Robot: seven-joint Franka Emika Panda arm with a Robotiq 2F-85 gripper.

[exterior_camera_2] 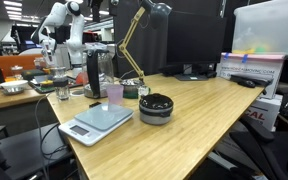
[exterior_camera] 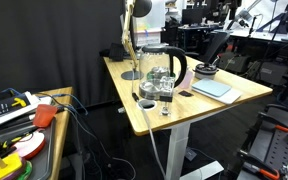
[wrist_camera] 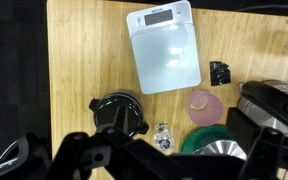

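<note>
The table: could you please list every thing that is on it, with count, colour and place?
table: one, light wood, under everything
scale: one, white, near a table edge
round container: one, black, beside the scale
cup: one, pink, below the scale in the wrist view
small glass: one, clear, next to the cup
kettle: one, clear, black handle, mid-table
desk lamp: one, gold arm, behind the kettle
gripper: one, black, open, above the table

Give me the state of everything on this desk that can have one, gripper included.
Gripper, open, holding nothing, above the desk.
Small glass, upright.
Scale, lying flat, platform bare.
Pink cup, upright.
Kettle, upright.
Lamp, standing, arm angled up.
</note>
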